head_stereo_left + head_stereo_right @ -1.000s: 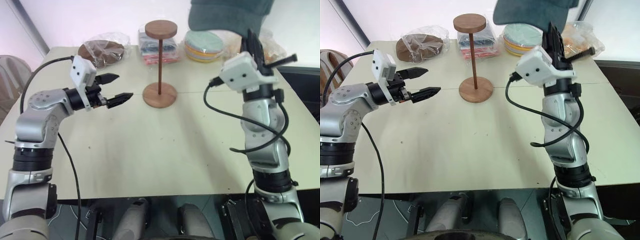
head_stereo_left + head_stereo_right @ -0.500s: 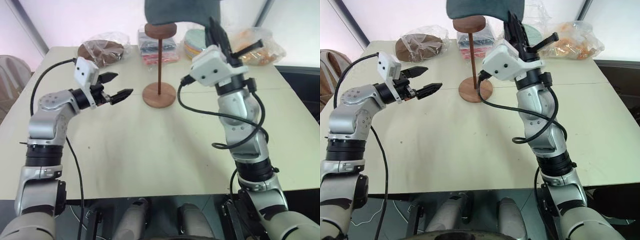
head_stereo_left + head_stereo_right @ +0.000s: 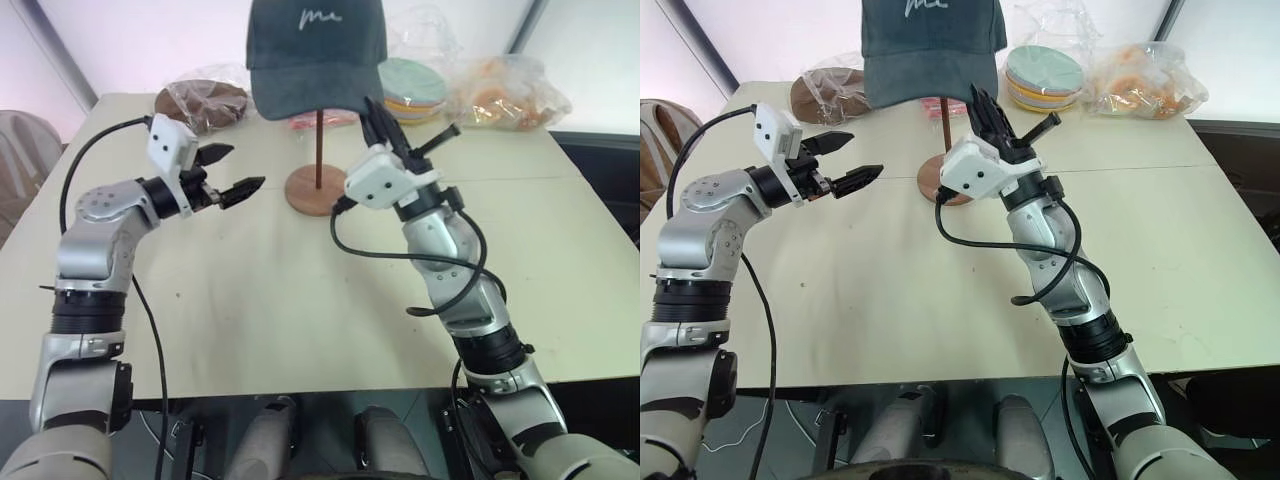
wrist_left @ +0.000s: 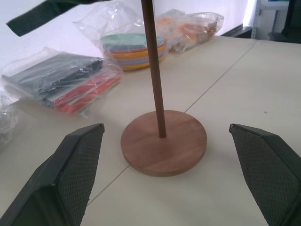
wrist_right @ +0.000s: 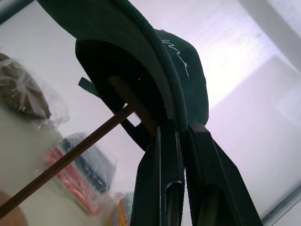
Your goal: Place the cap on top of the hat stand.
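The dark teal-grey cap (image 3: 315, 55) with white script on its front hangs over the top of the wooden hat stand (image 3: 318, 150) and hides its top disc in the head views. My right gripper (image 3: 377, 117) is shut on the cap's lower rim, just right of the rod. In the right wrist view the fingers (image 5: 164, 160) pinch the rim, and the stand's top (image 5: 134, 110) sits inside the cap. My left gripper (image 3: 245, 167) stands open to the left of the stand, level with its round base (image 4: 163, 141).
Along the table's far edge lie a bagged brown round hat (image 3: 200, 100), a bagged stack of coloured flat hats (image 3: 410, 82), an orange bagged bundle (image 3: 510, 90) and a bag of red and black items (image 4: 61, 82). Cables hang from both wrists.
My right arm has swung left and down with the cap, carrying it from the upper right to over the stand's top. The left gripper has stayed where it was, open.
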Robot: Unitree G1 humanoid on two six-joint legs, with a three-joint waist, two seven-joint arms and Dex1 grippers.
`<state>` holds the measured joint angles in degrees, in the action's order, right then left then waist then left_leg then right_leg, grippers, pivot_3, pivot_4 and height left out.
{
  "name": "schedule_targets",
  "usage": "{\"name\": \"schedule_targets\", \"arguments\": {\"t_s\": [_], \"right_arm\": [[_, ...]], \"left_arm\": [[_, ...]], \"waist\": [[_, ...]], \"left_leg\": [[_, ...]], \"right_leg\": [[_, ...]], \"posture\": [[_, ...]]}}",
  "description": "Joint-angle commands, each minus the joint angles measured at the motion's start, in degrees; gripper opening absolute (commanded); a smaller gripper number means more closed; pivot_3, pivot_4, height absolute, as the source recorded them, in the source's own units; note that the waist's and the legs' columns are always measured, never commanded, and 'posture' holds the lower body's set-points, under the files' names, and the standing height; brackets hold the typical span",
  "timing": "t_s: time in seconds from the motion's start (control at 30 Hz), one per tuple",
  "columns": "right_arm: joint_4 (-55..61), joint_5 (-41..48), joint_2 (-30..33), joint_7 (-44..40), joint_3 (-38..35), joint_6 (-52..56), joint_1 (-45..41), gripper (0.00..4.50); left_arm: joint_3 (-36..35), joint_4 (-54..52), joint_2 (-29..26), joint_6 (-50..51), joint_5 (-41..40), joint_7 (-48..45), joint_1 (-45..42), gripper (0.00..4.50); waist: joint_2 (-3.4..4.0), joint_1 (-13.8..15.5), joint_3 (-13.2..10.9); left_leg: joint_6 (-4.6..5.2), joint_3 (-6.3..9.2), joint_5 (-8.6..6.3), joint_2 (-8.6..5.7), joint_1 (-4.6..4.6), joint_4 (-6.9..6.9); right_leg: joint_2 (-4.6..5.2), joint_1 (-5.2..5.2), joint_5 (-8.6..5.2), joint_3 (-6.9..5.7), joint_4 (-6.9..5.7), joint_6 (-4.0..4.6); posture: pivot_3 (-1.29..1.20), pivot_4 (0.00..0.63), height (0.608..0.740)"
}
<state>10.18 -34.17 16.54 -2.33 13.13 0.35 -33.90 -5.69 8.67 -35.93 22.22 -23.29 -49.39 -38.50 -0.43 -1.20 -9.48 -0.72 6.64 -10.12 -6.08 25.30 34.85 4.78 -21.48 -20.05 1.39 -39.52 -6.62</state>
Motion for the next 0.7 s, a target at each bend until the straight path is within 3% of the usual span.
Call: {"name": "schedule_targets", "arguments": {"t_s": [0.03,0.33,0.7], "right_arm": [[-1.50,-0.71,-0.35,3.15,-0.24,-3.34,-0.48,0.13],[-6.96,-3.22,-0.20,7.29,0.79,-7.71,1.45,0.13],[-4.19,-3.28,0.40,4.91,1.44,-7.98,6.39,0.13]], "left_arm": [[-2.16,-2.66,-1.20,0.17,-0.46,0.61,-0.11,4.50],[-2.60,-4.19,-2.06,1.25,-0.69,0.86,0.70,4.50],[-2.09,-4.27,-2.41,1.86,-0.52,0.44,0.76,4.50]], "waist": [[0.00,-0.01,0.00],[0.00,0.02,0.00],[0.00,0.02,0.00]], "left_leg": [[0.00,0.00,0.00,0.00,0.00,0.00],[-0.02,0.00,0.01,0.00,0.00,0.00],[-0.02,0.00,0.01,0.01,0.00,0.01]], "right_leg": [[-0.01,0.00,0.00,0.00,0.00,0.00],[-0.02,0.01,0.00,0.01,0.00,0.00],[-0.04,0.01,0.00,0.02,0.00,0.00]], "posture": [[0.00,0.150,0.740],[0.00,0.150,0.740],[0.00,0.150,0.740]]}}
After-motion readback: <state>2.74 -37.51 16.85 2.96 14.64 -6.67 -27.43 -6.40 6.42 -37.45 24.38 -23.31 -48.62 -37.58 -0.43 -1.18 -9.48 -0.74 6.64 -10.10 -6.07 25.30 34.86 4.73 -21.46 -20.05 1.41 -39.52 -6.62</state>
